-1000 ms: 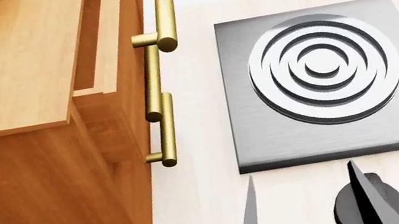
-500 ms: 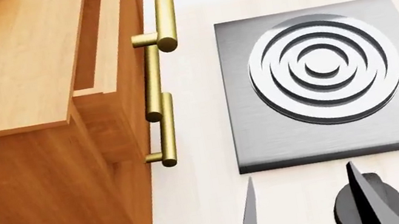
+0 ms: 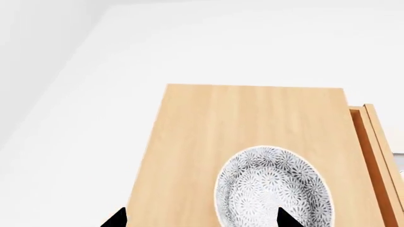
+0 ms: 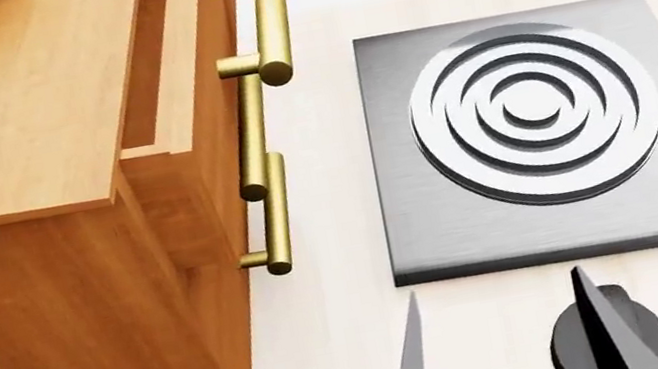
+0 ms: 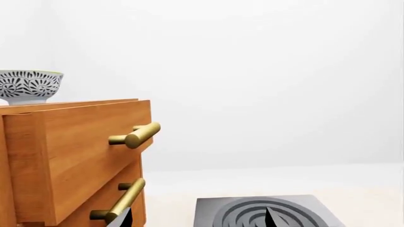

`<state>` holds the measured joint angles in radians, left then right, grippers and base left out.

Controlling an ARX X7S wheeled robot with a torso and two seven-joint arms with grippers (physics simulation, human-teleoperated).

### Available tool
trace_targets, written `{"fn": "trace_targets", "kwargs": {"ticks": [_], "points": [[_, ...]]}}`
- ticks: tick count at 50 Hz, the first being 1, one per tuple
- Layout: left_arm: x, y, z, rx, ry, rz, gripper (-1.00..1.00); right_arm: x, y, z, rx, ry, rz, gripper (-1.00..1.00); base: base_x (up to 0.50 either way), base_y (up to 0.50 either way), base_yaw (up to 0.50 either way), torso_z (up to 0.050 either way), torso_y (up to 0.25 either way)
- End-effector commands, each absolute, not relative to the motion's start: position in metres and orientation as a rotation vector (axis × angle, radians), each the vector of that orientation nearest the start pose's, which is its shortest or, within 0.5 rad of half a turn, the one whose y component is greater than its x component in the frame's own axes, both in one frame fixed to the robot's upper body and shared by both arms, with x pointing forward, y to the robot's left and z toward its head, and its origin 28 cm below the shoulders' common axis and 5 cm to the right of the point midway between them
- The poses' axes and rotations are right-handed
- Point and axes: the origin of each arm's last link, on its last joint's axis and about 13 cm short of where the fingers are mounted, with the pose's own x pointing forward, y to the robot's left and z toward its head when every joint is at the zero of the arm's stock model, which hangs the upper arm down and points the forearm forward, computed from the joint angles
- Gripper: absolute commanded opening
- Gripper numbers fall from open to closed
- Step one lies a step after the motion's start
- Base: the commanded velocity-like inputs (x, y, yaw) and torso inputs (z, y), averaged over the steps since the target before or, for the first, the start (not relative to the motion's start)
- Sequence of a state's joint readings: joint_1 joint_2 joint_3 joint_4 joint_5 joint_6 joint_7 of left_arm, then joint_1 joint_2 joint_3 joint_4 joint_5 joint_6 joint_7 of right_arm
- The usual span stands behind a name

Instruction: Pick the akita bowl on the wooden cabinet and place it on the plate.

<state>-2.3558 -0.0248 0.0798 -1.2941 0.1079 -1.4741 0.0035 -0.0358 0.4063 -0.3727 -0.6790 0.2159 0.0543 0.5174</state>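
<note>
While the small round akita bowl (image 3: 273,188) with its dense dark floral pattern and pale rim sits on the flat top of the large orange-brown wooden cabinet (image 3: 246,123), it fills the lower middle of the left wrist view, and the two dark tips of the left gripper (image 3: 200,218) show at that frame's bottom edge; one tip lies over the bowl's inside at the lower right, the other stands off to the lower left over bare wood, so the jaws are spread wide with nothing held, and the bowl lies partly between them, nearer one tip; whether that tip touches the bowl cannot be told.

In the right wrist view the same bowl shows at the upper left, upright on the cabinet top, above a drawer pulled partly out with brass cylindrical bar handles (image 5: 136,135); at the bottom of that frame lies a square grey metal slab with raised concentric rings (image 5: 252,210).

In the head view the cabinet takes the left half; a sliver of pale rounded rim shows at the upper left edge, too little to name; the grey slab lies at the right on the pale cream floor (image 4: 344,344); the right gripper (image 4: 506,341) shows at the lower middle, its two dark fingers apart and empty, just below the slab.
</note>
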Motion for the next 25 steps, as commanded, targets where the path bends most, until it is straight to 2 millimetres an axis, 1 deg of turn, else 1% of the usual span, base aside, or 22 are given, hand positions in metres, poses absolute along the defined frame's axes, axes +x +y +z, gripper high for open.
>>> {"fn": "trace_targets", "kwargs": {"ticks": [1,7,8,11,17,22,25], "points": [[0.299,0.224,0.513,0.035,0.420,0.168,1.00,0.168,-0.081,0.125,0.057,-0.436,0.031,1.00,0.00,0.00,0.00,0.000,0.000],[0.303,0.223,0.510,0.043,0.410,0.162,1.00,0.169,-0.081,0.124,0.056,-0.431,0.032,1.00,0.00,0.00,0.00,0.000,0.000],[0.304,0.222,0.511,0.075,0.400,0.146,1.00,0.169,-0.081,0.124,0.057,-0.430,0.032,1.00,0.00,0.00,0.00,0.000,0.000],[0.303,0.221,0.511,0.079,0.397,0.152,1.00,0.170,-0.080,0.123,0.056,-0.427,0.034,1.00,0.00,0.00,0.00,0.000,0.000],[0.309,0.223,0.504,0.059,0.419,0.152,1.00,0.169,-0.081,0.124,0.055,-0.431,0.031,1.00,0.00,0.00,0.00,0.000,0.000],[0.313,0.225,0.499,0.051,0.428,0.157,1.00,0.170,-0.080,0.121,0.053,-0.424,0.034,1.00,0.00,0.00,0.00,0.000,0.000],[0.318,0.227,0.492,0.032,0.442,0.158,1.00,0.172,-0.080,0.120,0.052,-0.417,0.033,1.00,0.00,0.00,0.00,0.000,0.000]]}}
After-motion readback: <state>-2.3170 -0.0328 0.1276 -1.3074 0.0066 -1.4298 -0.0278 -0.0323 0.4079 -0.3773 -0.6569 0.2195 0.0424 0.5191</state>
